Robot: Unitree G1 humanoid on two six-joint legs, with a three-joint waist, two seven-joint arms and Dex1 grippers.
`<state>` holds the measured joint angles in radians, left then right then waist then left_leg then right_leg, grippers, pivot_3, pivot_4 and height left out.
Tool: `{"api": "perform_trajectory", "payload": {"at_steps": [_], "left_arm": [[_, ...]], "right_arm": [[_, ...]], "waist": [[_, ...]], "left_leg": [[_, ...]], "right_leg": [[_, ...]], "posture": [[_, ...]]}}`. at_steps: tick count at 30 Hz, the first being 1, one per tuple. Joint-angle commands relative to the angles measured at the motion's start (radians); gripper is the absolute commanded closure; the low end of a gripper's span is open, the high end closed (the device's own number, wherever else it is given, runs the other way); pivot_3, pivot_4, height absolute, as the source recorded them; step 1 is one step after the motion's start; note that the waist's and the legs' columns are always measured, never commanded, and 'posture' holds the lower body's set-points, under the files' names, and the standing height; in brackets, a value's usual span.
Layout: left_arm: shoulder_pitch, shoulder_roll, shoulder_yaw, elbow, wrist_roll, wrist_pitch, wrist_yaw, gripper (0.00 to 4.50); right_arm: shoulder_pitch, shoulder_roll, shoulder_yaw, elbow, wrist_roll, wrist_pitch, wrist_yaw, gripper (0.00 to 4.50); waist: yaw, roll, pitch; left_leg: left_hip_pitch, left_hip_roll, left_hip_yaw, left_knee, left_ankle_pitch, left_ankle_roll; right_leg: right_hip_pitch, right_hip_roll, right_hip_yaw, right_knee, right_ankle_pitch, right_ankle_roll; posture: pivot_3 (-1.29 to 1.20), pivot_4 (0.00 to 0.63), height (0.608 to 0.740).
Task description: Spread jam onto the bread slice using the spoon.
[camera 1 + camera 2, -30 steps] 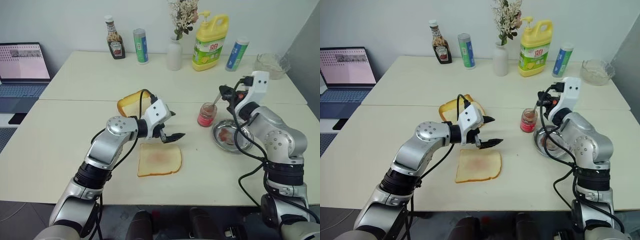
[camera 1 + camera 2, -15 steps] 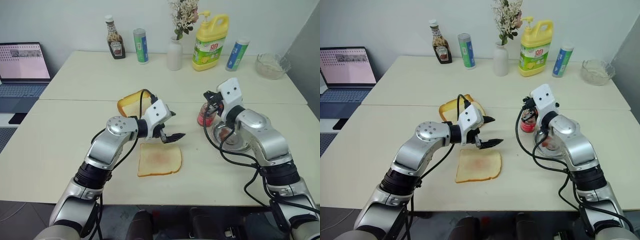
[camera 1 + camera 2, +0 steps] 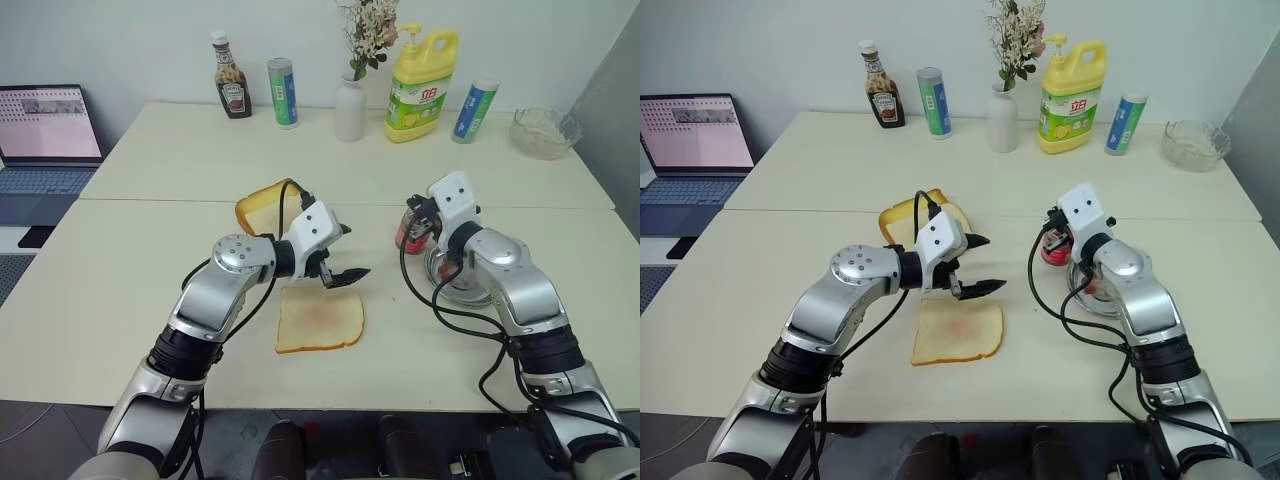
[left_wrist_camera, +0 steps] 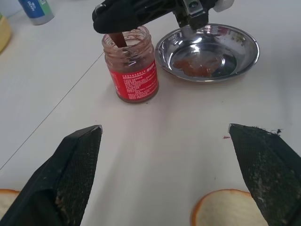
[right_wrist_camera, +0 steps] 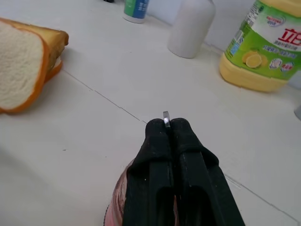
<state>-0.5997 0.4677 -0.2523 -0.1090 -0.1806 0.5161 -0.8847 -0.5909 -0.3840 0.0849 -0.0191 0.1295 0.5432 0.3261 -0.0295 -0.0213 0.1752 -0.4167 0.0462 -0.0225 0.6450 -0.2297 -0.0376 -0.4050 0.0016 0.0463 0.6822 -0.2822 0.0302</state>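
The bread slice (image 3: 320, 320), square, pale and matte with a thin golden crust, lies flat at centre frame beneath the left gripper (image 3: 340, 254), whose black fingers stand spread wide and empty. The right gripper (image 5: 168, 125) is clamped on the slim silver spoon (image 5: 166, 117) over the clear glass jar of glossy red jam (image 4: 131, 66), right of centre beside the round polished steel dish (image 4: 244, 47). Since a second ago the right gripper has come down and leftward onto the jar; the left has stayed put.

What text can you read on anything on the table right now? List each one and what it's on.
"立白": red characters on the label of the yellow detergent jug.
Jam jar: red label with fine white print, too small to read.
Ketchup bottle: label too small to read.
Two blue-green canisters: print too blurred to read.
Laptop screen: content unreadable.
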Motion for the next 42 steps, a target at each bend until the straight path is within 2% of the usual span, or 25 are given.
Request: {"api": "perform_trajectory", "payload": {"at_steps": [1,4,19,32,42], "left_arm": [[-0.005,0.004,0.002,-0.043,-0.001,-0.005,0.001,0.0],[-0.003,0.005,0.003,-0.044,-0.001,-0.004,0.003,0.0],[-0.002,0.005,-0.002,-0.041,0.001,-0.003,-0.001,0.0],[-0.004,0.01,-0.002,-0.032,0.01,-0.008,0.0,0.0],[-0.005,0.01,-0.002,-0.031,0.013,-0.01,0.005,0.0]], "right_arm": [[-0.007,0.044,-0.058,-0.013,0.055,0.093,-0.009,4.44],[-0.012,0.088,-0.107,-0.019,0.087,0.149,-0.024,4.44],[-0.011,0.173,-0.229,-0.01,0.141,0.23,-0.063,4.44],[-0.022,0.188,-0.222,-0.072,0.176,0.277,-0.067,4.44],[0.006,0.168,-0.191,-0.047,0.15,0.224,-0.076,4.44]], "waist": [[0.0,0.0,0.0],[-0.001,0.0,0.0],[-0.003,0.0,-0.001],[-0.003,0.001,0.0],[-0.003,0.001,0.0]], "left_leg": [[0.0,0.0,0.0,0.0,0.0,0.0],[0.0,0.0,0.0,0.0,0.0,0.0],[0.001,0.0,0.0,0.0,0.0,0.0],[0.001,0.001,0.0,0.0,0.0,0.0],[0.001,0.0,0.0,0.0,0.0,0.0]], "right_leg": [[0.0,0.0,0.0,0.0,0.0,0.0],[0.0,0.0,0.0,0.0,0.0,0.0],[0.0,0.0,0.0,0.0,0.0,0.0],[0.0,0.001,0.0,0.001,0.0,0.0],[0.0,0.001,0.0,0.0,0.0,0.0]], "posture": [[0.0,0.15,0.74],[0.0,0.15,0.74],[0.0,0.15,0.74],[0.0,0.15,0.74],[0.0,0.15,0.74]]}}
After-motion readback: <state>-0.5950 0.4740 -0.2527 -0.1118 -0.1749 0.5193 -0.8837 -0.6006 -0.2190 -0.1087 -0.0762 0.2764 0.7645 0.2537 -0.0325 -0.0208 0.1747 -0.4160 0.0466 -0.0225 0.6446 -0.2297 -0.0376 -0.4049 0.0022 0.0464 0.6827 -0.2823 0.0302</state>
